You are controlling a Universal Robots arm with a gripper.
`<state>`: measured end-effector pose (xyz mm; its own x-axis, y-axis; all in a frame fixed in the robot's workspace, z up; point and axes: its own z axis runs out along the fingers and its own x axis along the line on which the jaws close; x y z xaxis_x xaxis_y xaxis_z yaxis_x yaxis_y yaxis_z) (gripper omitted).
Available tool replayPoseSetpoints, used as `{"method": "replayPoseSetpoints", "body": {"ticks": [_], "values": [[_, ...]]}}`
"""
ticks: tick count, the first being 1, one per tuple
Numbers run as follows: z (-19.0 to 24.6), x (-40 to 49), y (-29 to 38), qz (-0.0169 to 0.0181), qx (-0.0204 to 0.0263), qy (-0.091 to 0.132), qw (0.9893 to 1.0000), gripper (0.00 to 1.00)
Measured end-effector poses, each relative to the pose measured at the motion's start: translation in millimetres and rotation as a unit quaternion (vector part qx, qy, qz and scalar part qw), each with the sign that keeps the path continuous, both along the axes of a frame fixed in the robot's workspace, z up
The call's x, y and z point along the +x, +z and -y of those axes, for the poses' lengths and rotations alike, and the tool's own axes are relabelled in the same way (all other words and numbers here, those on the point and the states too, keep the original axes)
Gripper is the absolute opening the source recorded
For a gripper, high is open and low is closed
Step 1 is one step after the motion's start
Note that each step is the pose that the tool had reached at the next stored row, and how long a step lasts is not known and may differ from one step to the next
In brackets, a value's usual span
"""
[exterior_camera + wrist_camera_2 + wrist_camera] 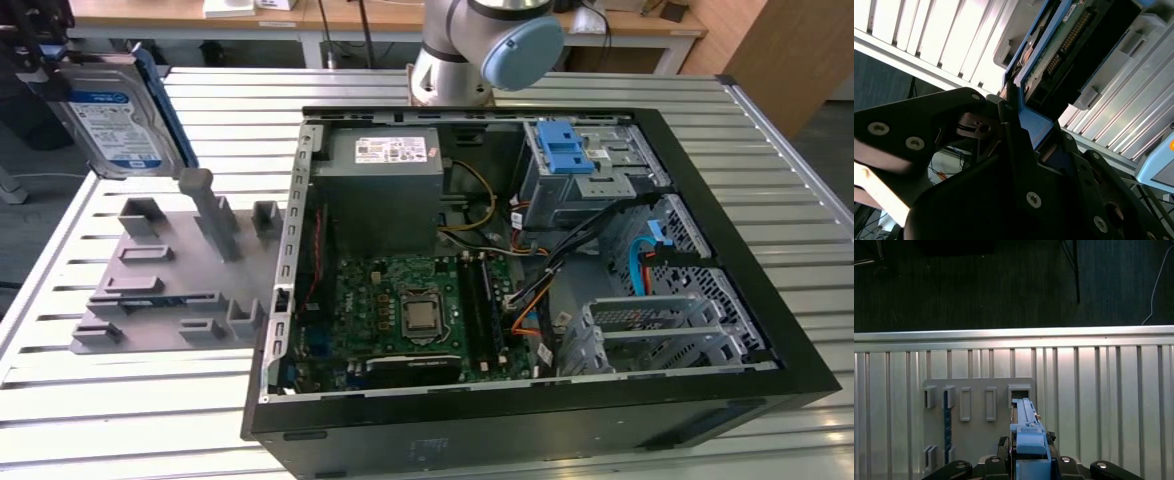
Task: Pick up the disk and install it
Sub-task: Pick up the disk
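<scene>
Upper left of exterior view: gripper point(51, 62) clenched on the disk point(123, 118), held upright on edge w/ white-and-blue label toward the camera and a blue rail down its right side. Hangs over the far-left part of the slatted metal table point(120, 400), well apart from the PC case point(534, 432). Just below it, grey fixture point(160, 290) w/ posts and slots, flat on the table. Disk appears clear of it, but contact at the lower edge can't be told.

In second wrist view: black fingers point(1011, 125) pinched on the disk's blue rail, green circuit-board underside point(1064, 45) beyond them. In first wrist view: gripper point(1028, 444) closed on the blue edge of the disk point(1024, 415), above the fixture point(979, 432) near one of its slots.

Ctr of exterior view: case open. Inside, L to R: grey PSU box point(387, 195) w/ white sticker, green mobo point(400, 320) below it, bright blue latch point(567, 150) at upper right on a metal bay, blue cable point(650, 250), metal drive cage point(667, 325) at lower right. Top ctr: arm base point(481, 45) behind the case.
</scene>
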<state>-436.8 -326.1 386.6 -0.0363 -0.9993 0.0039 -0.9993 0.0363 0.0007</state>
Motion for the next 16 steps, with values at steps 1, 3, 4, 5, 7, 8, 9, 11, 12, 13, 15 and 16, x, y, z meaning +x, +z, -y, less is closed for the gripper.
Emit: {"method": "replayPoseSetpoints", "body": {"ticks": [1, 3, 4, 5, 7, 8, 9, 11, 12, 13, 15, 16], "values": [[0.0, 0.0, 0.8, 0.0000, 0.0000, 0.000, 1.0000, 0.36], [0.0, 0.0, 2.5, 0.0000, 0.0000, 0.000, 1.0000, 0.36], [0.0, 0.0, 3.4, 0.0000, 0.0000, 0.000, 1.0000, 0.36], [0.0, 0.0, 4.3, 0.0000, 0.0000, 0.000, 1.0000, 0.36], [0.0, 0.0, 6.2, 0.0000, 0.0000, 0.000, 1.0000, 0.36], [0.0, 0.0, 7.1, 0.0000, 0.0000, 0.000, 1.0000, 0.36], [0.0, 0.0, 8.0, 0.0001, 0.0000, 0.000, 1.0000, 0.36], [0.0, 0.0, 9.7, 0.0000, 0.0000, 0.000, 1.0000, 0.36], [0.0, 0.0, 10.4, 0.0000, 0.0000, 0.000, 1.0000, 0.36], [0.0, 0.0, 11.2, 0.0001, 0.0000, 0.000, 1.0000, 0.36], [0.0, 0.0, 12.9, 0.0000, 0.0000, 0.000, 1.0000, 0.36], [0.0, 0.0, 13.7, 0.0000, 0.0000, 0.000, 1.0000, 0.36]]}}
